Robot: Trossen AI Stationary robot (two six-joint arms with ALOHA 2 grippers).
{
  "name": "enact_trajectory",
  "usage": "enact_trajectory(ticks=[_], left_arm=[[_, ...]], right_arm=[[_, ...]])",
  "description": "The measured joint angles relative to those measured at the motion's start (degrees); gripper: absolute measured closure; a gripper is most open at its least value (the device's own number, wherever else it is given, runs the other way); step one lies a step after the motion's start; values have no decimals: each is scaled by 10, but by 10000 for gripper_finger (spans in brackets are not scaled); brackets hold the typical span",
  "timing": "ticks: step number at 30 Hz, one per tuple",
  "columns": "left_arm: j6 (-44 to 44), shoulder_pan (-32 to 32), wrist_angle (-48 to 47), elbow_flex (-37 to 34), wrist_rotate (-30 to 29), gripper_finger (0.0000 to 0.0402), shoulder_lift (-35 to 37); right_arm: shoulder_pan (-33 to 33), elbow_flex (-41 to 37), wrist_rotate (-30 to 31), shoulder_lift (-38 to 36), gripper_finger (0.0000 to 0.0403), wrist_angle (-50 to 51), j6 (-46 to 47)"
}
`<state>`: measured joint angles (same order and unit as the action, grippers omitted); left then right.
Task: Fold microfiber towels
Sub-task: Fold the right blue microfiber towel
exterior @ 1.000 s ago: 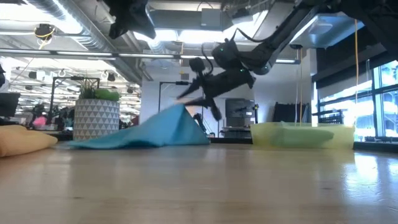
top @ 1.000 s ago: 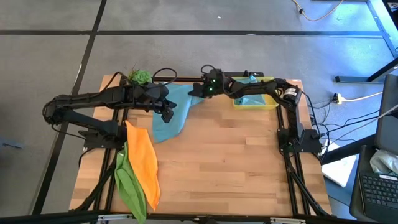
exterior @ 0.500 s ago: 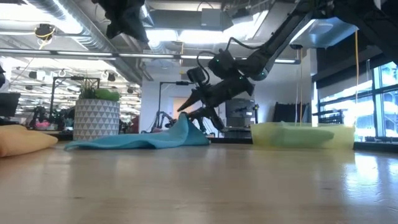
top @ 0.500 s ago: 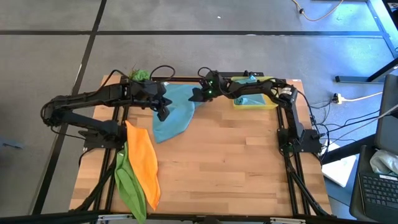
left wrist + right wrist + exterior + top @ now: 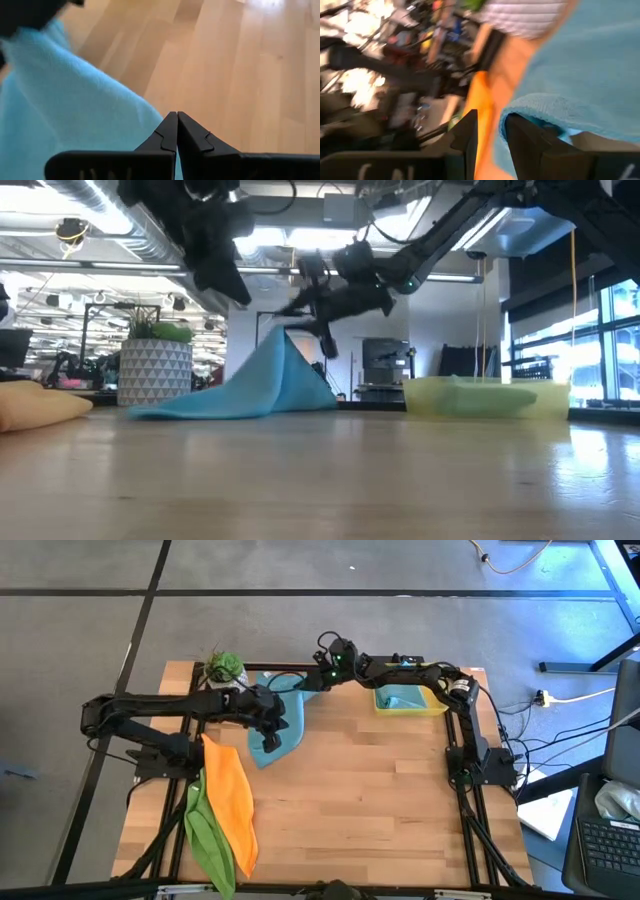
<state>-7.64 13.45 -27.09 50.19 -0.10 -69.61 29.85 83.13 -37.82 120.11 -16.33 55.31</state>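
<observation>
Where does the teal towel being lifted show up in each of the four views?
High view: teal towel at the table's far middle, between both arms.
Low view: a peaked tent left of centre.
Left wrist view: fills the left.
Right wrist view: fills the right.
Shared landmark: the triangle-patterned plant pot, beside the towel.

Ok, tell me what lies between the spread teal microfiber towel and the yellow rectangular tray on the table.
Nothing: in the high view, bare wood separates the teal towel from the yellow tray. The right arm crosses above that gap.
</observation>
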Motion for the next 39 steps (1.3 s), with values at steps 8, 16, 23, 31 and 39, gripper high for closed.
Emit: enact_trajectory(ticks=[8, 16, 23, 31, 39], left_arm=[[-78, 0, 4, -1, -41, 401, 12], [-149, -9, -3, -1, -113, 401, 61], [-174, -12, 5, -1, -157, 401, 108], [-161, -12, 26, -1, -165, 401, 170], [-153, -12, 42, -1, -185, 401, 191]], right_arm=[[0, 88, -83, 0, 303, 25, 1], [-10, 214, -141, -2, 303, 82, 11], [-26, 264, -254, -2, 307, 263, -116], [-48, 271, -419, -47, 350, 333, -170], [-64, 270, -431, -78, 379, 309, -198]])
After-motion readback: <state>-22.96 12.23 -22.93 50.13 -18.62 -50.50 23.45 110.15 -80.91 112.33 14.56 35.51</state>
